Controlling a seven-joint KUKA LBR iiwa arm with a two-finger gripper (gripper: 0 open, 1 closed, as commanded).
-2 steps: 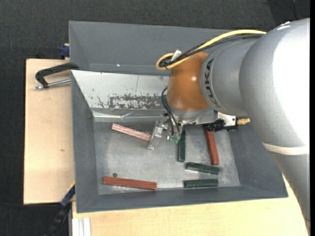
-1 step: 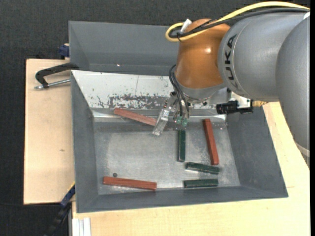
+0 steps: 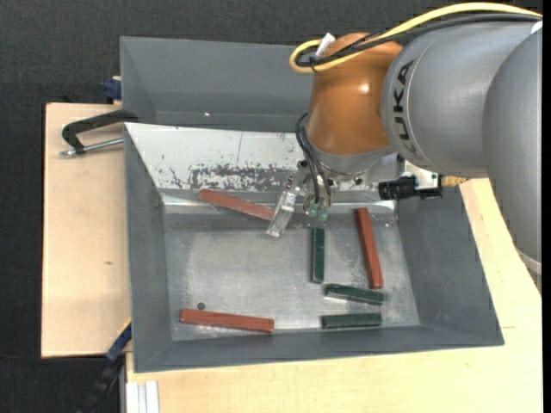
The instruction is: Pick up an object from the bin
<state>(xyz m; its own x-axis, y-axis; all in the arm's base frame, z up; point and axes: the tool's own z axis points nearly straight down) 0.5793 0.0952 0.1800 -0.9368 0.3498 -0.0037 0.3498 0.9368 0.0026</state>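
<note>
Fingers [image 3: 279, 220] of the gripper [image 3: 297, 222] stand spread apart over the back middle of the bin [image 3: 142, 256], close to the foot of its back wall, and no object shows between them. One finger is a pale metal blade slanting down toward the view's left. The other hangs beside it on the view's right. Above them sit the orange wrist cover [image 3: 349, 93] and the broad grey arm [image 3: 469, 84], which comes in from the right with a yellow cable [image 3: 379, 37] looped over it.

On the floor of the bin lie six slim sticks, three red-brown and three dark green, all spread out singly.

Red-brown sticks:
- The back red stick [image 3: 237, 205] lies slanted along the foot of the back wall. Its right end is just beside the pale finger.
- The right red stick [image 3: 370, 248] runs nearly straight toward the front, right of the gripper.
- The front red stick [image 3: 226, 320] lies flat near the front left corner.

Dark green sticks:
- The upright green stick [image 3: 318, 256] points toward the front. Its far end is right under the right-hand finger, and I cannot tell whether they touch. It is the stick nearest the gripper.
- The slanted green stick [image 3: 354, 294] lies just in front of it, to the right.
- The front green stick [image 3: 350, 321] lies along the front wall.

One small dark speck [image 3: 201, 307] sits on the floor just behind the front red stick.
</note>
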